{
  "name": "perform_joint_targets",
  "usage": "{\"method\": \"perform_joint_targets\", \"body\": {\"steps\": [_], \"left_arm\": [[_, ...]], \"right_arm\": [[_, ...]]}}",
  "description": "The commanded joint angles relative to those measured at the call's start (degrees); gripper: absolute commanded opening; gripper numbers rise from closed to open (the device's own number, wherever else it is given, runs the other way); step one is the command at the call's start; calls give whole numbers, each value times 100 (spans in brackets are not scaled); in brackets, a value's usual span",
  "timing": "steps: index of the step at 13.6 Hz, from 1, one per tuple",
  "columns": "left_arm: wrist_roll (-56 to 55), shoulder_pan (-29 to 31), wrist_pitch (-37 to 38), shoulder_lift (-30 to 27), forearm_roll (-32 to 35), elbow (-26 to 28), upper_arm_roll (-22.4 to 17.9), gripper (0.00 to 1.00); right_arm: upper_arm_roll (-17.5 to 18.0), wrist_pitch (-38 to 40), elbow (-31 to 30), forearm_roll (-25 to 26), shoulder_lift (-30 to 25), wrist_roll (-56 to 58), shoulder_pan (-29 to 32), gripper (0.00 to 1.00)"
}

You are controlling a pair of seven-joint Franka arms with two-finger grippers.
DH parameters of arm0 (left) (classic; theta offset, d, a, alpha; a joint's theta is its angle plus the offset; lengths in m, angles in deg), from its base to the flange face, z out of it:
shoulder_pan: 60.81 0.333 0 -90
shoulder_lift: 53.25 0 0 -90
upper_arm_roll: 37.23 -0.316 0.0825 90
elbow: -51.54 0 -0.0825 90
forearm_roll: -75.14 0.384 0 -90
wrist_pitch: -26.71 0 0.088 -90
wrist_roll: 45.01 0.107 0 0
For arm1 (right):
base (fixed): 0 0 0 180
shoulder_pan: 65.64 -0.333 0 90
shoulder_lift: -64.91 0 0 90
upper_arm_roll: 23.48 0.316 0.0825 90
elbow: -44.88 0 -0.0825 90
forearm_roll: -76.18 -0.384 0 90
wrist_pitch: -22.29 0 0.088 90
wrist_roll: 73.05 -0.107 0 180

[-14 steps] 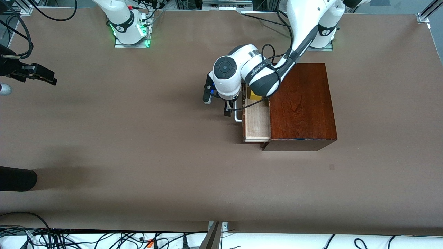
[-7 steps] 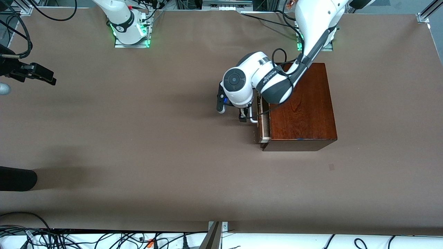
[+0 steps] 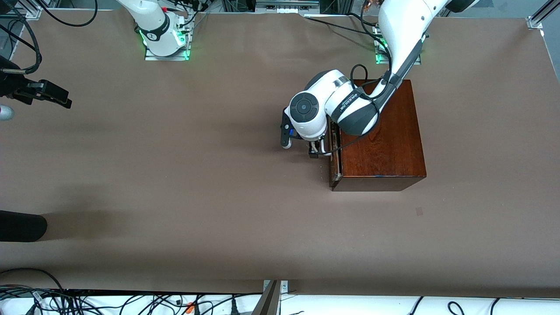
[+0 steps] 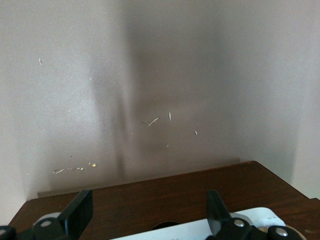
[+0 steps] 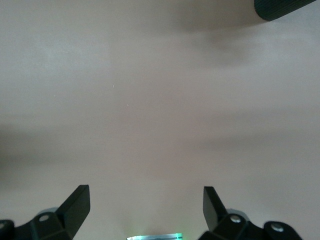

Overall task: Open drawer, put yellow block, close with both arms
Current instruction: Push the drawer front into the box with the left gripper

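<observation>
The mahogany box stands at the left arm's end of the table. Its drawer is pushed almost fully in; only a thin sliver of it shows. My left gripper is open in front of the drawer, its fingers on either side of the white handle. The left wrist view shows the dark drawer front, the handle and the open left gripper. The yellow block is hidden. My right gripper waits open over the right arm's end of the table, empty in the right wrist view.
A black rounded object lies at the table's edge at the right arm's end and shows in the right wrist view. Cables run along the edge nearest the front camera. Green-lit arm bases stand along the table's edge farthest from that camera.
My left gripper has moved toward the box, pushing the drawer in. The pale tray and the yellow block have gone out of sight. The right arm has not moved.
</observation>
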Motion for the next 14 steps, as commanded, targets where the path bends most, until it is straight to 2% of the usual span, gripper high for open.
{"method": "perform_joint_targets", "body": {"steps": [1,6,9,10,12,14], "left_arm": [[104,51,274,-106,268,-31,-62,100],[69,43,301,-115,303,-57,-45,100],[-228,51,388,-369,216,-66,-10,100],[-517,51,432,-474,172,-66,-10,100],[-1246,60,520,-738,-441,-66,-10,100],[-2351,60,739,-1054,-698,-66,-10,100]], "right_arm": [[83,-22,43,-72,-21,66,110,100],[83,-329,-9,-81,5,66,110,100],[83,-436,-18,-150,14,58,110,100],[83,-401,-18,-151,5,58,110,100],[91,-374,-18,-160,-4,58,110,100],[83,-356,-18,-177,-21,58,110,100]]}}
